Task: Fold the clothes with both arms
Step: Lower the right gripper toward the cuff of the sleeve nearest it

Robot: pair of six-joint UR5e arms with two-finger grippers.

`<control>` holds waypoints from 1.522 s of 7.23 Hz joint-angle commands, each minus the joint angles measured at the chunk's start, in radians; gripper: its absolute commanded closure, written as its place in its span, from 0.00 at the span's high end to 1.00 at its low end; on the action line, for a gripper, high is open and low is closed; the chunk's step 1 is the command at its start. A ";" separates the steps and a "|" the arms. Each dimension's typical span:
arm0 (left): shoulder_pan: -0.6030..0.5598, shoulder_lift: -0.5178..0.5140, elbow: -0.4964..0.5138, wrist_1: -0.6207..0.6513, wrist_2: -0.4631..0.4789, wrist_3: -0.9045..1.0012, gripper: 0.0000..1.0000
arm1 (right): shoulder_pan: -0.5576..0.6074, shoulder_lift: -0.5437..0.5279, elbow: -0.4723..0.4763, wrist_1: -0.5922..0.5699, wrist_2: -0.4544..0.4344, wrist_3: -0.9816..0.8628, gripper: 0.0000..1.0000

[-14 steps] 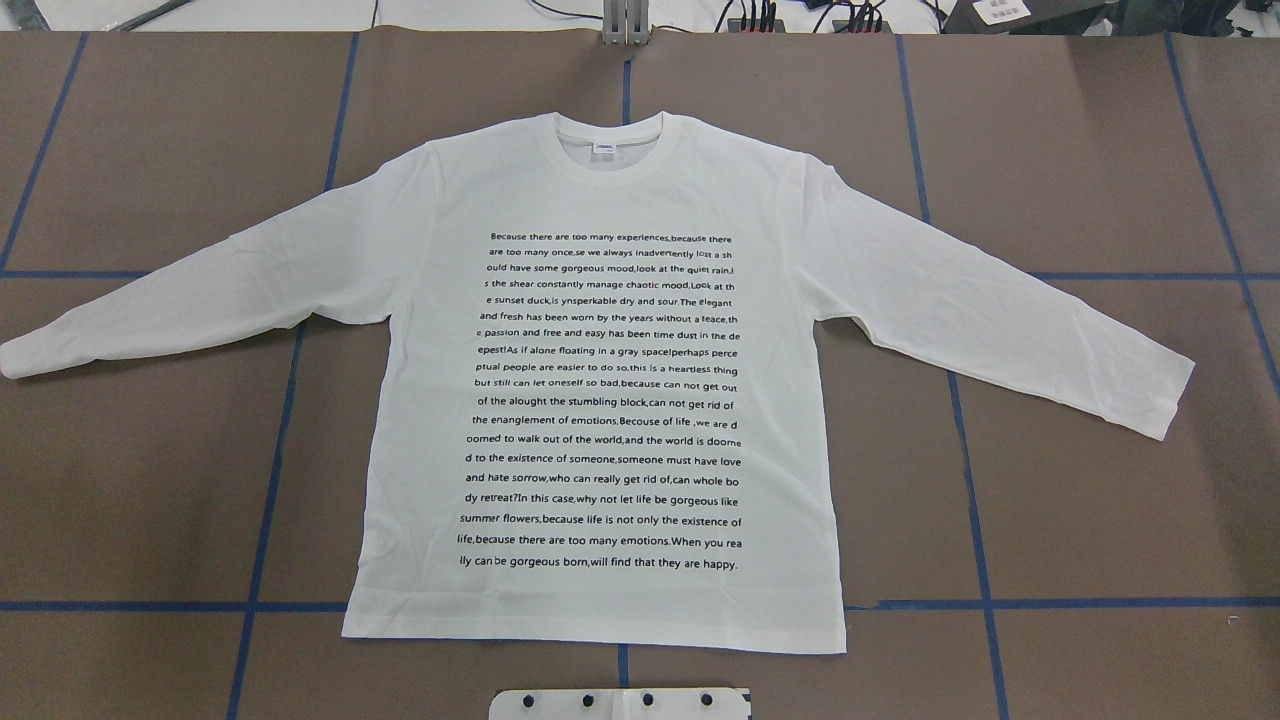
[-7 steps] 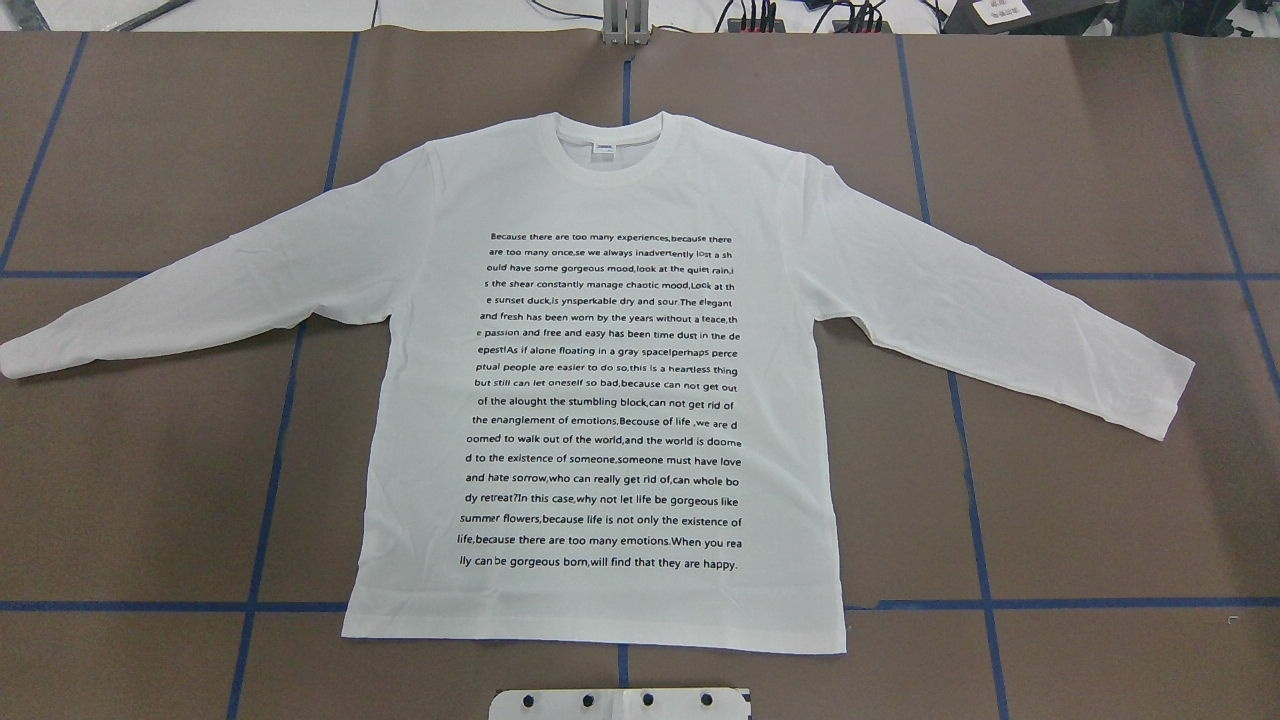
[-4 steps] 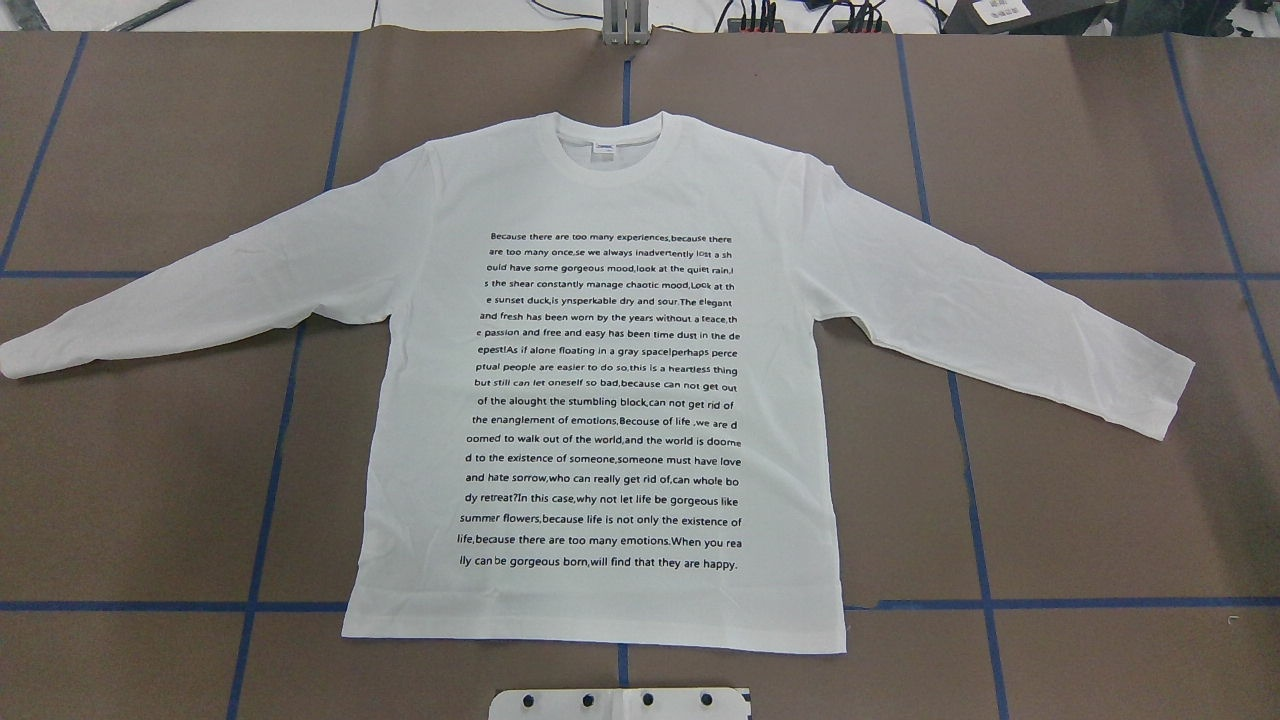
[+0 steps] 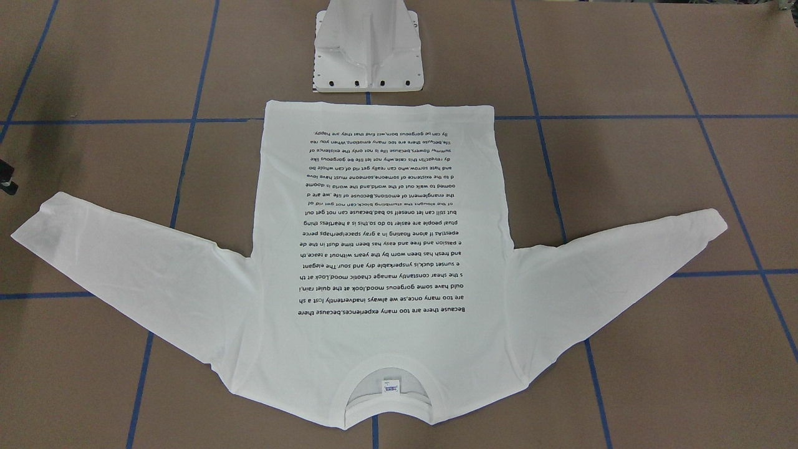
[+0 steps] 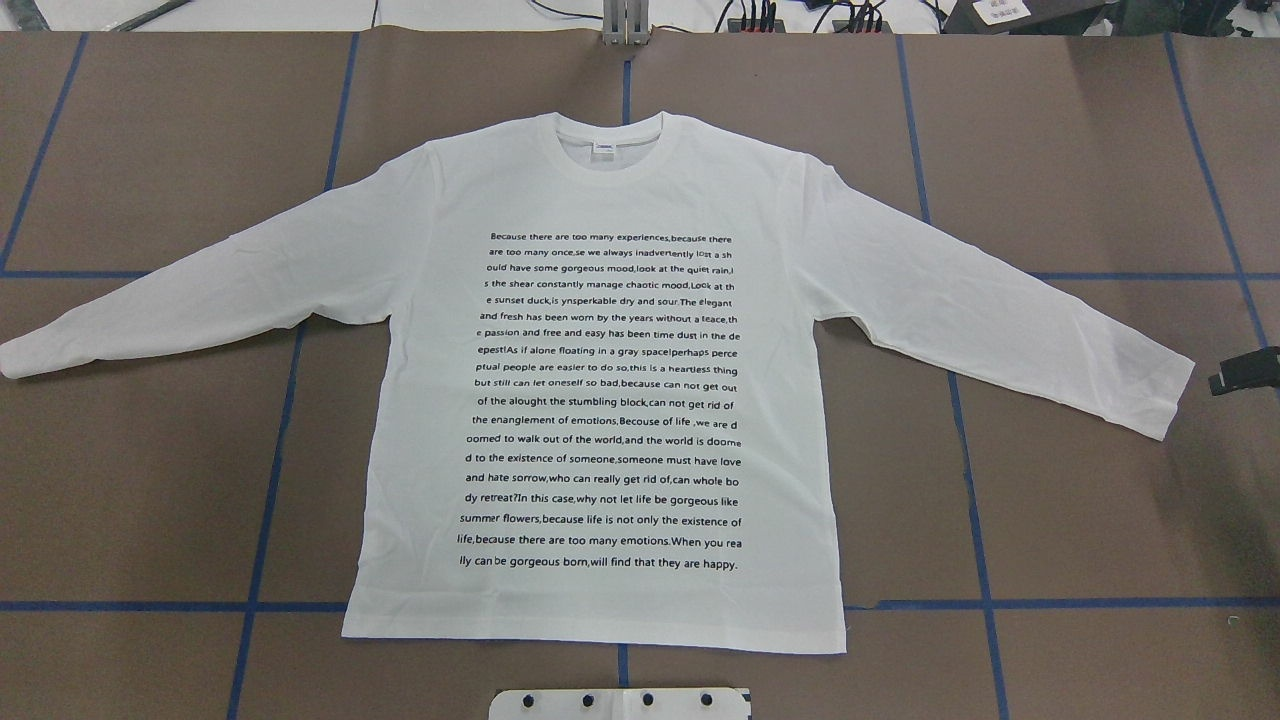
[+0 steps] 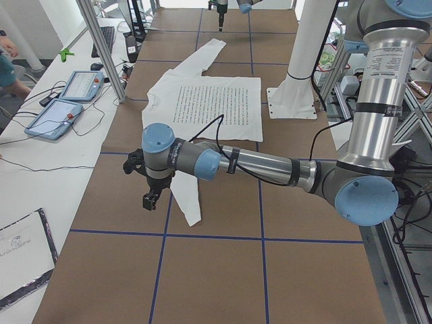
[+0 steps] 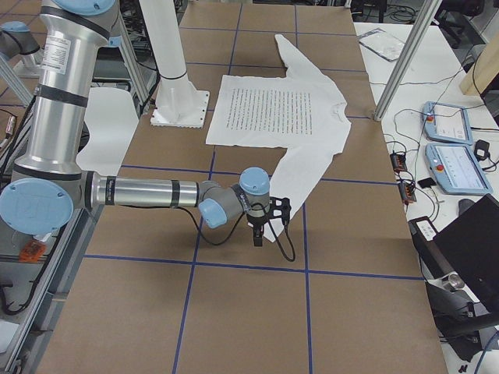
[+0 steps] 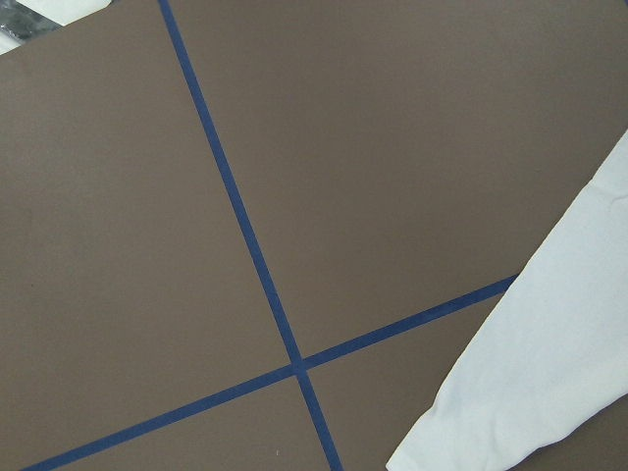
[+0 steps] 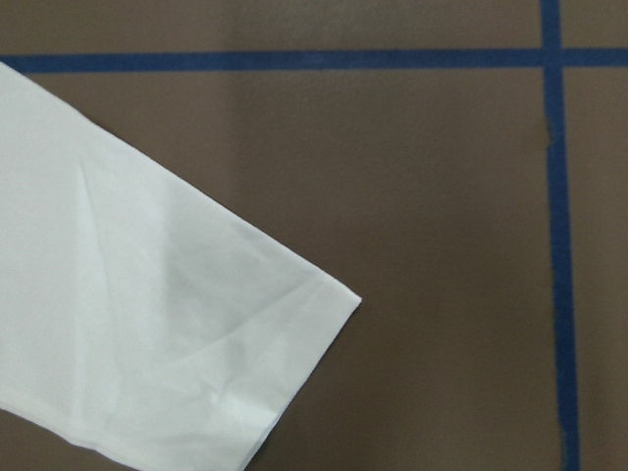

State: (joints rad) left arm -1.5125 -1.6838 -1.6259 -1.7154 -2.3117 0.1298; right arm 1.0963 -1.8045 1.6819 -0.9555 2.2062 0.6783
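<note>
The clothes are one white long-sleeved T-shirt (image 5: 600,400) that lies flat with its black text up and both sleeves spread. In the front-facing view the T-shirt (image 4: 380,249) has its neck nearest the camera. My right gripper (image 5: 1240,373) pokes in at the overhead view's right edge, just beyond the right cuff (image 5: 1170,400) and apart from it. It is open. The right wrist view looks down on that cuff (image 9: 147,324). My left gripper (image 6: 150,199) hangs over the table beside the left cuff (image 6: 192,212); it is open.
The white pedestal (image 4: 368,50) stands just behind the shirt's hem. Blue tape lines (image 5: 270,480) cross the brown table cover. Control tablets (image 6: 61,101) and cables lie on a side table beyond a metal post (image 6: 101,47). A laptop (image 7: 460,234) sits at the other end.
The right gripper has come into the overhead view at the right edge, near the right cuff. The shirt has not moved.
</note>
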 commanded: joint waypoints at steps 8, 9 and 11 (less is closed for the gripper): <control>0.000 -0.005 0.012 -0.030 -0.008 -0.002 1.00 | -0.096 0.085 -0.157 0.127 -0.028 0.060 0.76; 0.000 -0.007 0.012 -0.030 -0.008 -0.002 1.00 | -0.096 0.089 -0.156 0.124 -0.028 0.060 0.59; 0.000 -0.010 0.017 -0.030 -0.008 -0.002 1.00 | -0.098 0.094 -0.156 0.121 -0.029 0.060 0.40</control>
State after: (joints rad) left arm -1.5125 -1.6916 -1.6126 -1.7456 -2.3194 0.1273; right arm 0.9999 -1.7132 1.5261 -0.8325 2.1767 0.7378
